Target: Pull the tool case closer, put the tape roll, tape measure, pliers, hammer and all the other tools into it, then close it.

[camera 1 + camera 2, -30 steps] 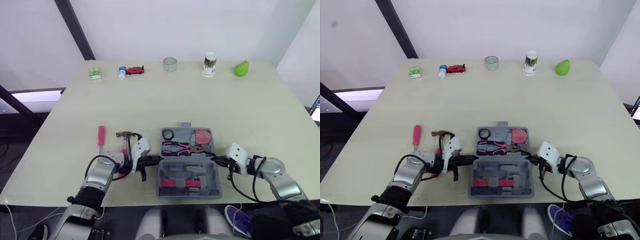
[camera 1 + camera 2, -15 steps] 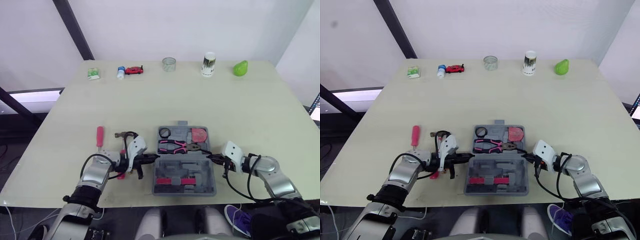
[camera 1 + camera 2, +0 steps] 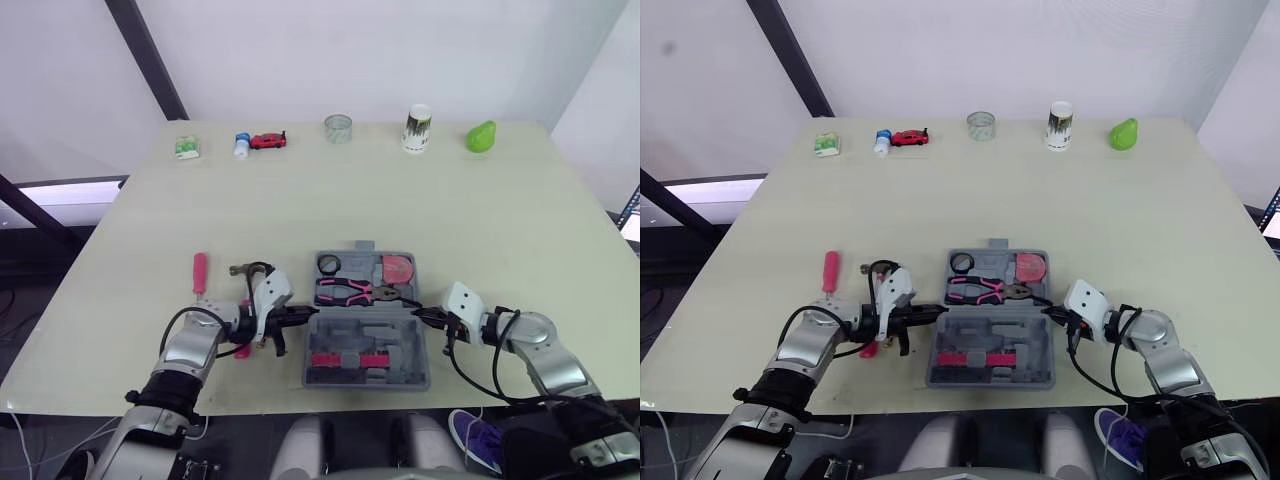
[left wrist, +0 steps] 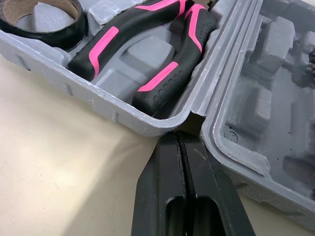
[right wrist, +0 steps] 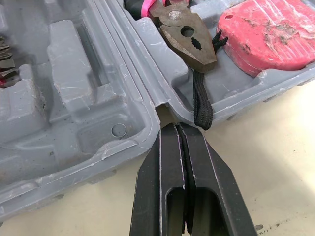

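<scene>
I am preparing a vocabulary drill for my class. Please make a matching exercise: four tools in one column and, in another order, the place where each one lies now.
Things
1. pliers
2. tape roll
3. tape measure
4. screwdriver

Places
A. far half of the tool case, corner on the robot's right
B. on the bare table, to the robot's left of the case
C. far half of the case, lying along the hinge side
D. far half of the case, corner on the robot's left

Pairs: 1-C, 2-D, 3-A, 4-B
</scene>
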You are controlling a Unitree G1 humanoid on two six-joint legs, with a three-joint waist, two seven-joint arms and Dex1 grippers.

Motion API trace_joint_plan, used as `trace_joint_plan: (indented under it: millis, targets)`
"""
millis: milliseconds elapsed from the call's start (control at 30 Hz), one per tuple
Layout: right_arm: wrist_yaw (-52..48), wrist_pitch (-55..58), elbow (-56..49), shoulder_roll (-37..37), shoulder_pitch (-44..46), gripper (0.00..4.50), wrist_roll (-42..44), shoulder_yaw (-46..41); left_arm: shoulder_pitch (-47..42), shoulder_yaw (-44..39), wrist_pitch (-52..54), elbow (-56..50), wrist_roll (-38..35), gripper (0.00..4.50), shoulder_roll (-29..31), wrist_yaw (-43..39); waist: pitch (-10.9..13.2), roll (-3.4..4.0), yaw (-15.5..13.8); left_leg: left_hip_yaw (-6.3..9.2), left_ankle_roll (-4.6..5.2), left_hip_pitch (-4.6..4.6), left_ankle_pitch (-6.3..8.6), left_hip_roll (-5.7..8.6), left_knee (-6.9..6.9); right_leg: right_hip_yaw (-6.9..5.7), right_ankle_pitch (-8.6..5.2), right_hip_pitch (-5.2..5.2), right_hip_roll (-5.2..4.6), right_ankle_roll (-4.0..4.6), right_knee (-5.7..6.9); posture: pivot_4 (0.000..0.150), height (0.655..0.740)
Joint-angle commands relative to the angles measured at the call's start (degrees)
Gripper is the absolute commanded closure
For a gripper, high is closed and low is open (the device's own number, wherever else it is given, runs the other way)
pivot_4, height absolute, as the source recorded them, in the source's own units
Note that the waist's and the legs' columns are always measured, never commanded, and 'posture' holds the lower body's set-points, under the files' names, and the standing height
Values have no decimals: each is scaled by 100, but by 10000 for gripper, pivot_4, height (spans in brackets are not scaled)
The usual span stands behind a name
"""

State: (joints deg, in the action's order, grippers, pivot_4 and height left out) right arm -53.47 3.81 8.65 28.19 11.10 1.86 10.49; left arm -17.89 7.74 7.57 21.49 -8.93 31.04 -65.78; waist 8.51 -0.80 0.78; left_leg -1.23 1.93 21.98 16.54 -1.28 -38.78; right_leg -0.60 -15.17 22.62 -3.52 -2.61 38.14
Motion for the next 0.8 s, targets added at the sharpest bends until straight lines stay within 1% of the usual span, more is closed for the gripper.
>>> trace_joint_plan:
  millis: [33, 800]
  targets:
    - [-2, -216, -131, -151, 186, 45000, 76, 104, -26, 43, -18, -159, -74, 44770, -75, -59, 0, 0, -1, -1, 0, 0, 0, 0, 0, 1, 0, 0, 0, 0, 0, 1500, 7400]
    - [56, -356, 8, -298, 262, 45000, 56, 125, -17, -16, -38, -109, -64, 44770, -4, -94, 0, 0, -2, -1, 0, 1, 0, 0, 0, 1, 0, 2, -1, 0, 0, 1500, 7400]
